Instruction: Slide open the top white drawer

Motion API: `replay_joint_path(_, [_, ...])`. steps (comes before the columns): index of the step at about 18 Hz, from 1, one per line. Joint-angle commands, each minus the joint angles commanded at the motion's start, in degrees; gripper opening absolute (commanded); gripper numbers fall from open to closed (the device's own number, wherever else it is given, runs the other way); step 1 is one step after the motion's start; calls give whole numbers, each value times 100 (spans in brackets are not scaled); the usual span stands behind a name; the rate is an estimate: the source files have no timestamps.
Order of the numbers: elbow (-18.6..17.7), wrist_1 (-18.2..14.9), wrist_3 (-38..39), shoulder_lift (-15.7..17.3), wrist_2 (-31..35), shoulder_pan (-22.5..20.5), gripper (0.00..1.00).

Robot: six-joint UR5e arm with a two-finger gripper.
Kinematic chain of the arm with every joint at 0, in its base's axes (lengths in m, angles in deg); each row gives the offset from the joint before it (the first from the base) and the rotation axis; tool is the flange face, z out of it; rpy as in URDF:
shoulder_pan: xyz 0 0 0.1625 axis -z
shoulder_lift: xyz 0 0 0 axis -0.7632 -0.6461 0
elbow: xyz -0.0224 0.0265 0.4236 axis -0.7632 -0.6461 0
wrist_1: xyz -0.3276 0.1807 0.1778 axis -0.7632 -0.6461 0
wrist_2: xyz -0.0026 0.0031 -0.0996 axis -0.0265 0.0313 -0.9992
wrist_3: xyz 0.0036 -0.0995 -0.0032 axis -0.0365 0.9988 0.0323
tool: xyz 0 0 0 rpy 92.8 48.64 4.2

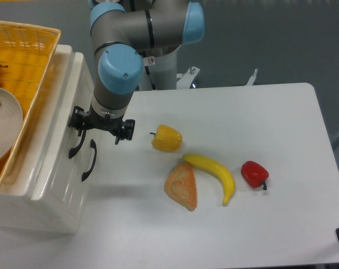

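The white cabinet (pixel 51 185) stands at the left with its front facing right. The top white drawer (pixel 65 120) sits flush with the cabinet, and its black curved handle (pixel 74 149) lies nearest the cabinet's top edge. The lower drawer's matching handle (pixel 89 160) is just right of it. My gripper (pixel 99 134) points down over the drawer fronts, right above the upper handle. Its fingers stand apart, and the left finger (pixel 78 124) is at the handle's far end. The wrist hides whether it touches the handle.
A yellow wicker basket (pixel 35 61) with a white plate (pixel 4 126) sits on top of the cabinet. On the table lie a yellow pepper (pixel 167 138), a bread piece (pixel 182 186), a banana (pixel 213 172) and a red pepper (pixel 254 173).
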Motion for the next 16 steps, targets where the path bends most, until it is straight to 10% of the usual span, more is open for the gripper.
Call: replay_joint_path(16, [-9,-53,0,-53,26,9,100])
